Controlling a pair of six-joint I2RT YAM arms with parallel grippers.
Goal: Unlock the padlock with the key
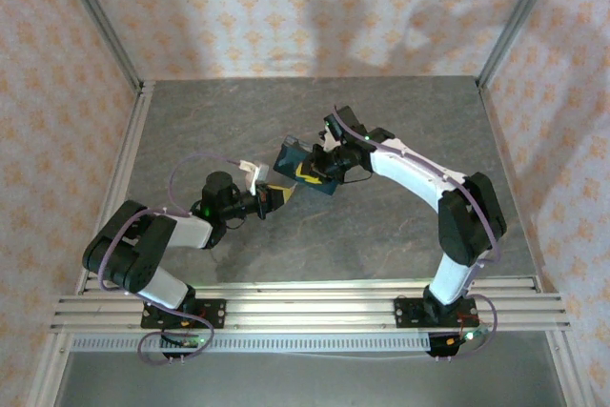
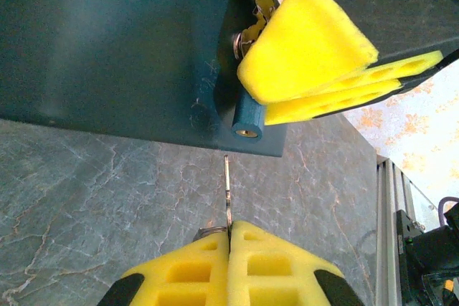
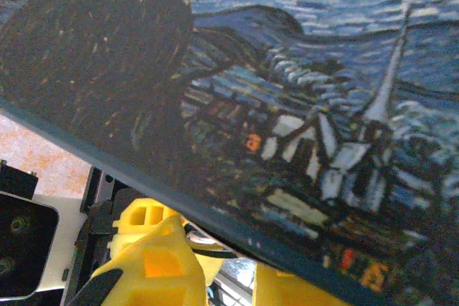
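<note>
Where the padlock (image 1: 303, 167) is: held clear of the worktop (image 1: 381, 235) in the right hand (image 1: 329, 164), near the middle of the top view.
Case the padlock hangs on: flat dark-blue block with one plain, faintly scuffed face. The other face is printed with a swirling night sky and village.
Right hand: clamped on the padlock's body, its yellow foam pads (image 2: 308, 48) pierced with oblong holes.
Left hand (image 2: 229, 249): pressed together on the key (image 2: 227, 191).
Key: thin metal blade standing out of the foam. Its tip is just short of the padlock, a small blue stub (image 2: 247, 116) with a brassy end, not touching.
Hidden: the key's head is buried in foam, and the case is cropped by both wrist views.
Worktop: grey, veined like marble.
</note>
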